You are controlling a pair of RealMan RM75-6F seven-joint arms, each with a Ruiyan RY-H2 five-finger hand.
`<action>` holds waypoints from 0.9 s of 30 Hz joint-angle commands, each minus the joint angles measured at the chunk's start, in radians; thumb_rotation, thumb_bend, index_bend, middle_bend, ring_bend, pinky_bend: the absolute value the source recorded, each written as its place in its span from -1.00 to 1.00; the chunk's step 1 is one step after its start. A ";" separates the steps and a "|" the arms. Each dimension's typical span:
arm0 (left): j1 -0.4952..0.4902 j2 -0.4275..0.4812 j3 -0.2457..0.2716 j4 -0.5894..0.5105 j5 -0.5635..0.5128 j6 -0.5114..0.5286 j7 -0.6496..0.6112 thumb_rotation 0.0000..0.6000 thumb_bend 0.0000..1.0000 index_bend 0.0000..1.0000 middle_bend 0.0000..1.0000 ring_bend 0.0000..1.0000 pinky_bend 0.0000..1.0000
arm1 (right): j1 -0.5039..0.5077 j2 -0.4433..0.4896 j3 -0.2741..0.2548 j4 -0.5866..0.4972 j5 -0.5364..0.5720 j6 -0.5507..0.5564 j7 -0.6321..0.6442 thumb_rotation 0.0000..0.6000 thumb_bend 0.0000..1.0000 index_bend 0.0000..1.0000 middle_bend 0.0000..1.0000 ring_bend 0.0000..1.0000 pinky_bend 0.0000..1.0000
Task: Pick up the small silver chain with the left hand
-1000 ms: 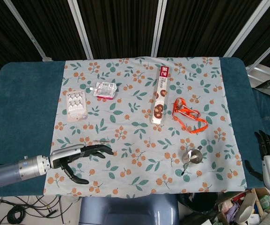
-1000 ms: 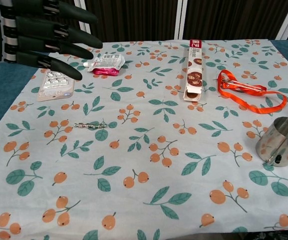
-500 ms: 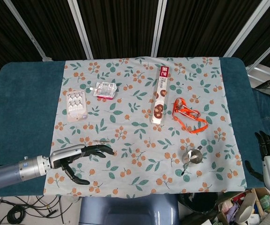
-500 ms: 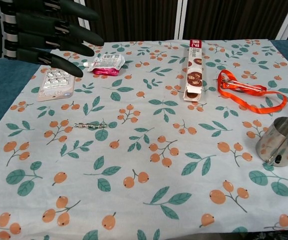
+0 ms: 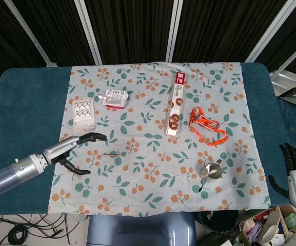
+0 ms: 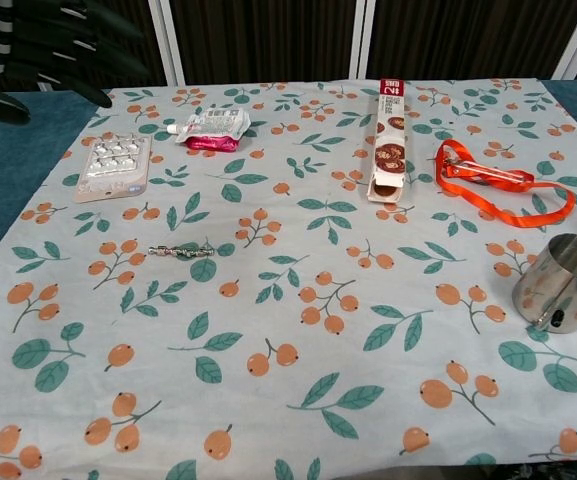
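Note:
The small silver chain (image 5: 112,152) (image 6: 182,251) lies stretched out flat on the floral cloth, left of centre. My left hand (image 5: 77,146) (image 6: 43,52) hovers open just left of the chain, fingers spread and pointing right, holding nothing. In the chest view it shows only at the top left corner. My right hand (image 5: 293,160) hangs off the table's right edge, dark fingers stretched out, nothing in it.
A blister pack (image 5: 83,116) lies behind the left hand, a pink-and-white pouch (image 5: 115,98) further back. A long snack box (image 5: 176,102), an orange lanyard (image 5: 206,126) and a steel cup (image 5: 211,170) occupy the right half of the cloth (image 5: 153,179).
My left hand has moved back and to the left, from in front of the chain to beside its left end. The chain and the right hand have not moved.

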 commanded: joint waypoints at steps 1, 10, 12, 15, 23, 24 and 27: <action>0.107 -0.065 -0.089 0.016 -0.312 -0.095 0.554 1.00 -0.65 -0.83 -0.68 -0.99 -0.76 | 0.000 -0.001 0.001 0.000 -0.001 0.002 -0.001 1.00 -0.60 -0.96 -0.91 -0.84 -0.73; 0.168 -0.194 -0.133 0.047 -0.535 -0.081 1.076 1.00 -0.70 -0.77 -0.59 -0.99 -0.79 | 0.000 -0.001 0.001 -0.001 -0.002 0.004 -0.001 1.00 -0.60 -0.96 -0.91 -0.84 -0.73; 0.174 -0.223 -0.142 0.064 -0.575 -0.081 1.156 1.00 -0.70 -0.73 -0.50 -0.96 -0.79 | 0.000 -0.001 0.001 -0.001 -0.001 0.003 0.001 1.00 -0.60 -0.96 -0.91 -0.84 -0.73; 0.182 -0.272 -0.153 0.094 -0.629 -0.087 1.256 1.00 -0.69 -0.68 -0.42 -0.92 -0.79 | -0.001 0.000 0.000 -0.001 -0.001 0.002 0.004 1.00 -0.60 -0.96 -0.91 -0.84 -0.73; 0.173 -0.356 -0.198 0.140 -0.719 -0.139 1.381 1.00 -0.62 -0.45 -0.35 -0.92 -0.79 | -0.003 0.000 0.001 -0.003 0.002 0.005 0.004 1.00 -0.60 -0.96 -0.91 -0.84 -0.73; 0.172 -0.363 -0.204 0.140 -0.724 -0.141 1.390 1.00 -0.61 -0.41 -0.32 -0.92 -0.79 | -0.003 0.000 0.002 -0.003 0.002 0.004 0.004 1.00 -0.60 -0.96 -0.91 -0.84 -0.73; 0.172 -0.383 -0.218 0.132 -0.727 -0.136 1.420 1.00 -0.60 -0.34 -0.24 -0.92 -0.79 | -0.002 -0.001 0.002 -0.003 0.004 0.002 0.003 1.00 -0.60 -0.96 -0.91 -0.84 -0.73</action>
